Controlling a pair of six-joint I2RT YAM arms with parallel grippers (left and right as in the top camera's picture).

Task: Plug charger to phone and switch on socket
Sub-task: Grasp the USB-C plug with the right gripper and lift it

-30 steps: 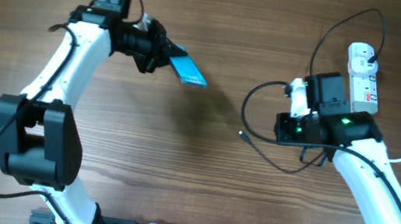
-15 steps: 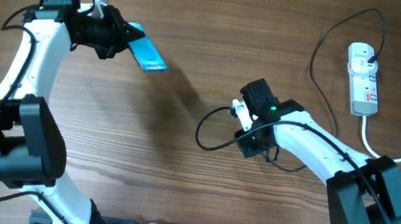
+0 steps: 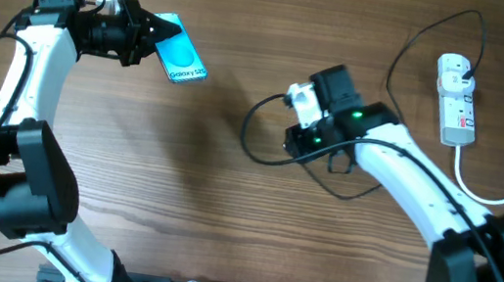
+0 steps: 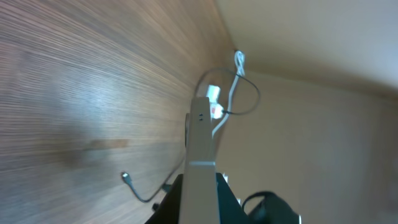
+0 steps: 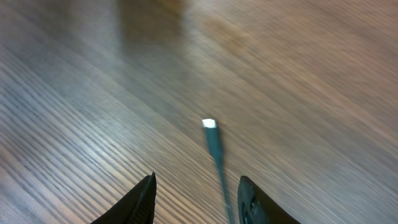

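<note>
Fingers (image 5: 144,198) of your right pincer (image 5: 196,199) stand apart, so it is open. The long thin black charger cable (image 5: 217,158) runs out between them, close to one finger. Its small plug tip with the shiny metal end (image 5: 209,124) points straight ahead, away from the pincer. You cannot tell if the cable is caught further back. Under it is the brown wooden tabletop (image 5: 74,93).

Now look to the left. Your left pincer (image 3: 151,36) is closed on one short end of the small flat phone with the teal-blue screen (image 3: 181,52). It seems to hold the phone up off the tabletop. The phone's long side runs from the left pincer toward the right arm, so its free short end faces the plug's side. Phone and plug are well apart.

The right pincer is nearer the plug. I think it must carry the plug left and line it up with the phone's free short end. You cannot see the phone's hole for the plug.

The short white power strip (image 3: 457,101) lies far off to the right of both pincers.
</note>
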